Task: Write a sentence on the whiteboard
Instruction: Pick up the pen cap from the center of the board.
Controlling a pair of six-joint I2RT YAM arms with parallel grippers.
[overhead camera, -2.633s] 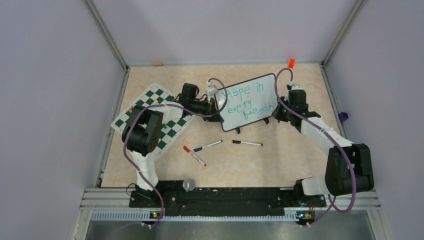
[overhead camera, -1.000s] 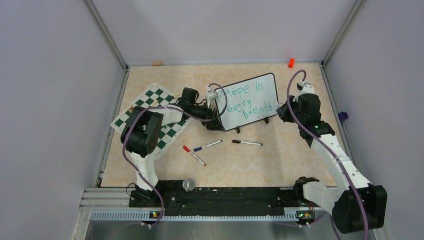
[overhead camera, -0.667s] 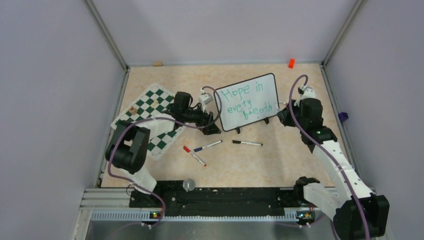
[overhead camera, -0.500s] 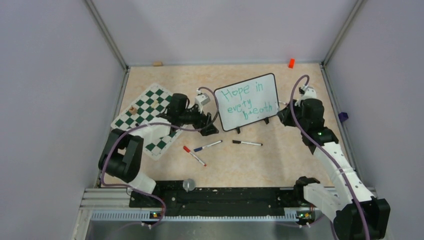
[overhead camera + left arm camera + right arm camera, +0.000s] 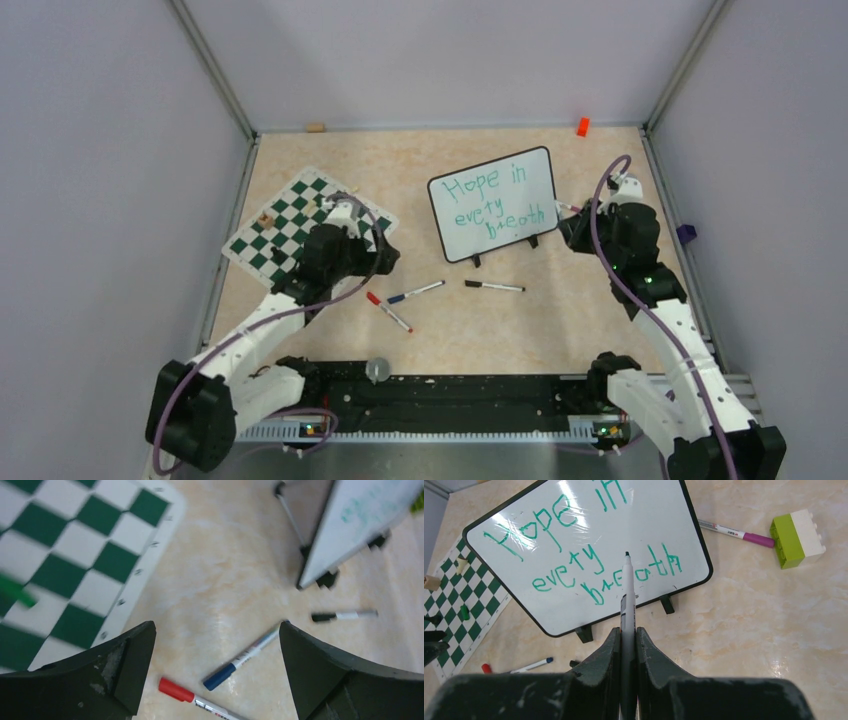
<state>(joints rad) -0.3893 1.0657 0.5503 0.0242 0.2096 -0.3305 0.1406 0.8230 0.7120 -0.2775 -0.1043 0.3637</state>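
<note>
Whiteboard (image 5: 574, 525) stands right of the chess mat (image 5: 290, 220) with the sentence (image 5: 574, 575) written, right gripper (image 5: 626, 632) pinching a marker (image 5: 627, 587) aimed at it, left gripper (image 5: 216, 629) spread wide and empty; a stray nudge could smear ink or topple it.

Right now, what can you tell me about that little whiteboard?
The whiteboard is a small glossy white panel in a thin black frame with rounded corners. It leans back on two black feet on the beige table. Green handwriting reads "Hope in every breath" across three lines. Nothing grips it.
</note>
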